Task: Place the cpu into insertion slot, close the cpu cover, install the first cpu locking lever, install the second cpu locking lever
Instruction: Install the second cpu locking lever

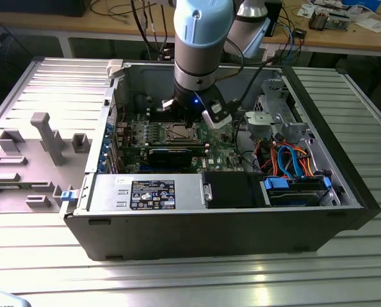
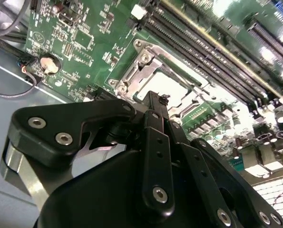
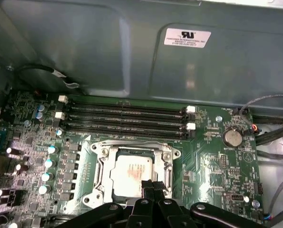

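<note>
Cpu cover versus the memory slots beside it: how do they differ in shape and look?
The cpu cover is a silvery square metal frame with an open window showing the cpu; the memory slots are long, narrow and dark, with white end clips. The cover is one piece; the slots run in parallel rows. Both sit on the green motherboard.

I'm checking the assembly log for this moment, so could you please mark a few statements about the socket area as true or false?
1. The cpu lies in the insertion slot. True.
2. The cpu cover stands raised upright. False: it lies flat around the chip.
3. The claw hangs over the socket's edge. True.
4. The claw carries a memory stick. False: nothing shows between its fingertips.
5. The memory slots run beside the socket. True.
</note>
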Action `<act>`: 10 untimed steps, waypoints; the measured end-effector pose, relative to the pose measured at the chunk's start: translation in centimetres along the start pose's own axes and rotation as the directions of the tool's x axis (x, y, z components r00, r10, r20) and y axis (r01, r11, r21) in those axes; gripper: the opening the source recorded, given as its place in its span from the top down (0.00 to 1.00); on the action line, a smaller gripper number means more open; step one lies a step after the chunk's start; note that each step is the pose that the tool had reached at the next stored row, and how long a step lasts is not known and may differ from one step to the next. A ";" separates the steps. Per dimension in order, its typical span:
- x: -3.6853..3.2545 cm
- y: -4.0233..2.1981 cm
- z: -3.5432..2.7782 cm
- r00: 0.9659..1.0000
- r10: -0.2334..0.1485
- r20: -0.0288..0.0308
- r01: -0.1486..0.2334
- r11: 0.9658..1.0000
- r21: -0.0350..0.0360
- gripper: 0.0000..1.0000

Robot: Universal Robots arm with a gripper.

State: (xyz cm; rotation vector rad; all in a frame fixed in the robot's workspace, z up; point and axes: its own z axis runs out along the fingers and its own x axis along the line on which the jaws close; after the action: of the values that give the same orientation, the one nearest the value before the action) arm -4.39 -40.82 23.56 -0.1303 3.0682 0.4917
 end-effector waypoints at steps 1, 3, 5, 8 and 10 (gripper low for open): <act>0.01 -0.13 -0.05 1.000 0.000 0.000 0.000 1.000 0.000 0.89; 0.04 -0.53 -0.18 1.000 0.000 0.000 0.000 1.000 0.000 0.89; 0.06 -0.79 -0.27 1.000 0.000 0.000 0.000 1.000 0.000 0.89; 0.13 -1.54 -0.51 1.000 0.000 0.000 0.000 1.000 0.000 0.89; 0.19 -1.90 -0.63 1.000 0.000 0.000 0.000 1.000 0.003 0.89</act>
State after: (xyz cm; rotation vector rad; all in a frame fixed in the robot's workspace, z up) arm -4.43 -42.82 23.56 -0.1303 3.0690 0.4868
